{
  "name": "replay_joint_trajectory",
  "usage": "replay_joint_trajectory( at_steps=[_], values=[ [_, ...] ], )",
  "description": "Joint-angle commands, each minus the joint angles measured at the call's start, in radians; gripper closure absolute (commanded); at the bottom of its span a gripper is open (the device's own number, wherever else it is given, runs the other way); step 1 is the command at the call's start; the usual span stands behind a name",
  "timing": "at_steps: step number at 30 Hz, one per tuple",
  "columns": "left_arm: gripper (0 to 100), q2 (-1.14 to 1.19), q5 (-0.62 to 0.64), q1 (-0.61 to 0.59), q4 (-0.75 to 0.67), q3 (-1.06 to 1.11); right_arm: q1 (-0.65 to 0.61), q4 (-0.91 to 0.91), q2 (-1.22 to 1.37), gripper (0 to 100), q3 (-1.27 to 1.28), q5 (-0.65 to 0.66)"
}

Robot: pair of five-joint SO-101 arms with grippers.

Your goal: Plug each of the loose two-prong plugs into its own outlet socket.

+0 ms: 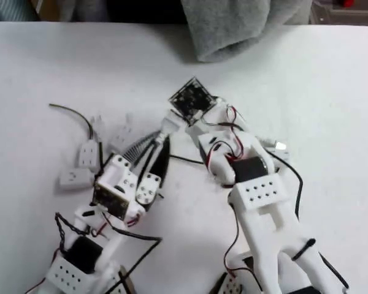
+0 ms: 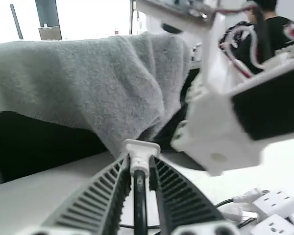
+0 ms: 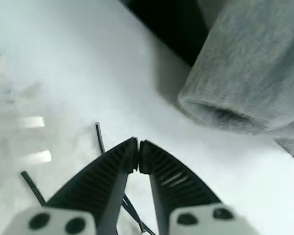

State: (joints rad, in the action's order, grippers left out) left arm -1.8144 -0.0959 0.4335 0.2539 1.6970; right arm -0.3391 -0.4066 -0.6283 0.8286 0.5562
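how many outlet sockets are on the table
2 clear ones, both left in the high view: the far outlet socket with a black cable, and the near outlet socket close beside it. A paler white piece beside them may be a third; more may be hidden.

White plug (image 2: 141, 149) on black cord (image 2: 138, 205), pinched upright in left gripper (image 1: 161, 139) near mid-table. White outlet sockets (image 1: 89, 153) clustered flat at left, unplugged.

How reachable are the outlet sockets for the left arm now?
Probably yes, reachable: the left gripper, shut on a plug, sits close beside the outlet sockets, nothing between; the right arm lies opposite.
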Motion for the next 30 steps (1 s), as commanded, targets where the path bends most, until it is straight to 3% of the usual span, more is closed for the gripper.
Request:
replay_joint_trajectory(
  at_steps=[1,10,17,23,27,30],
  values=[
    [98,-0.008,0.008,-0.073,-0.015,-0.026,0.045,-0.039,-0.096,98.1,-0.017,0.0],
    [98,-0.007,0.009,-0.199,-0.017,-0.005,0.183,0.027,-0.039,98.1,0.066,-0.209],
    [98,-0.005,0.009,-0.343,-0.003,-0.005,0.183,0.242,0.266,98.1,0.071,-0.218],
    [98,-0.005,0.011,-0.481,-0.017,-0.006,0.159,0.136,0.507,98.1,-0.124,-0.219],
    [98,-0.005,0.011,-0.607,-0.014,-0.006,0.07,0.041,0.57,98.1,-0.233,-0.219],
    [98,-0.005,0.081,-0.734,-0.002,-0.005,-0.01,0.001,0.572,98.1,-0.281,-0.219]
  ],
)
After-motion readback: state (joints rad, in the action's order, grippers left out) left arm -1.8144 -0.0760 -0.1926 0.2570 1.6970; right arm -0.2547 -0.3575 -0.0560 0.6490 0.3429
